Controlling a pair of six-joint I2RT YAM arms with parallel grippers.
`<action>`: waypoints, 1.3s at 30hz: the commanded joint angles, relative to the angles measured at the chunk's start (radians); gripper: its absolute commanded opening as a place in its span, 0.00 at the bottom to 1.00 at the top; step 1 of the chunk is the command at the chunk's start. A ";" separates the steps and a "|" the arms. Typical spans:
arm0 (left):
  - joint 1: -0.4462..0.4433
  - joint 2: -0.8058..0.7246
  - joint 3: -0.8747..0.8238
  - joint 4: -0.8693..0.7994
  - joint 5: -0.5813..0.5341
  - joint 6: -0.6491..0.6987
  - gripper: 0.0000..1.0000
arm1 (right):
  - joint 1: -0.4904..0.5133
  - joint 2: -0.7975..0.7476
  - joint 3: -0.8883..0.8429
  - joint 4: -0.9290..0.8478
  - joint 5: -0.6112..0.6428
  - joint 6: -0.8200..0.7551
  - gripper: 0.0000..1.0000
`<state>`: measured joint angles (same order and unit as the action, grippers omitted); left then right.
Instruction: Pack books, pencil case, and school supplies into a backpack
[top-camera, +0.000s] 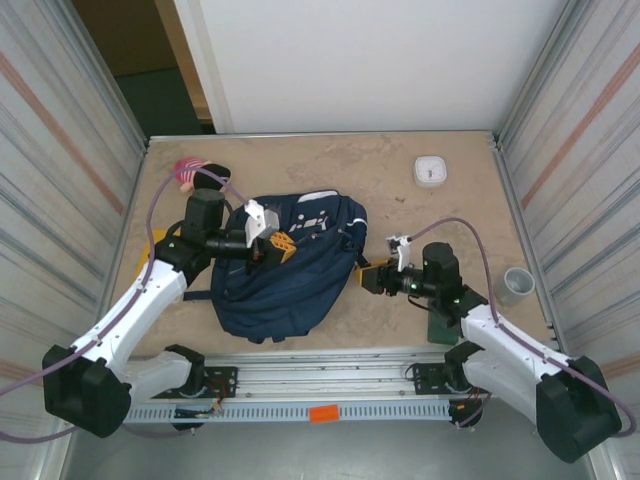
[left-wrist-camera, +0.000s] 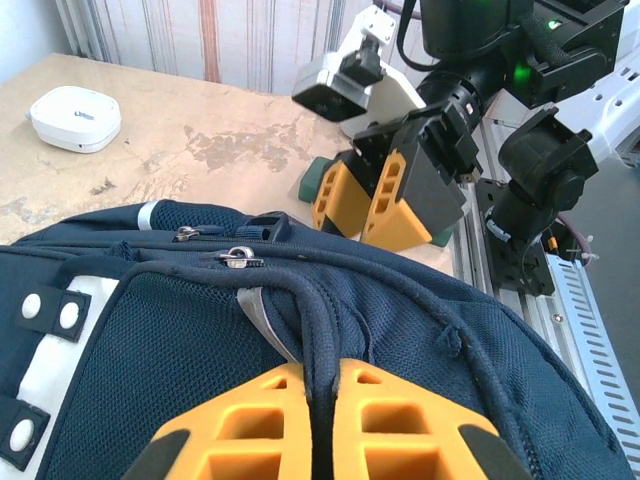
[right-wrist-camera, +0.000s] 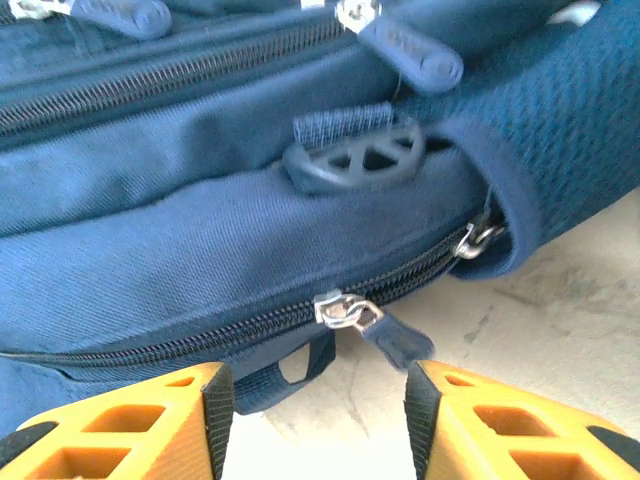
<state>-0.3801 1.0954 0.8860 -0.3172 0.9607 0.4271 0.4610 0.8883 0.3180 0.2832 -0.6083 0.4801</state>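
On the right-hand edge of the backpack, which lies flat in the middle of the surface, my right end effector stands released, jaws apart with nothing between them. The zip's dark pull tab lies just ahead of the gap, a little toward the right finger. The silver slider sits on the lower zip line, close to the surface. My left end effector is clenched on a dark corded strap on top of the backpack, which I judge is there to brace the fabric.

The step in hand, as I read it, is catching that tab to open the compartment. I'd nudge the right wrist slightly right and forward until the tab is centred between the pads. Then I'd close on the tab itself, not the slider and not the fabric loop hanging beside it. The tab looks small and floppy, so I'd come in low and level. Once gripped, I'd pull along the zip line, left arm holding firm so the pack doesn't slide. What looks like the dark green book waits under my right arm, apart from the pack
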 joint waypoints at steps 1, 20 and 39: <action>0.013 -0.026 0.042 0.084 0.106 -0.028 0.00 | -0.043 -0.037 0.004 -0.034 -0.013 -0.038 0.50; 0.037 -0.004 0.038 0.173 0.226 -0.096 0.00 | -0.095 0.214 0.072 0.146 -0.275 -0.053 0.71; 0.039 -0.015 0.024 0.153 -0.153 -0.101 0.00 | -0.082 0.258 0.108 0.068 -0.282 -0.077 0.00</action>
<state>-0.3527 1.1095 0.8860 -0.2131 0.9287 0.3317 0.3794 1.1645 0.3965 0.3920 -0.8989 0.4316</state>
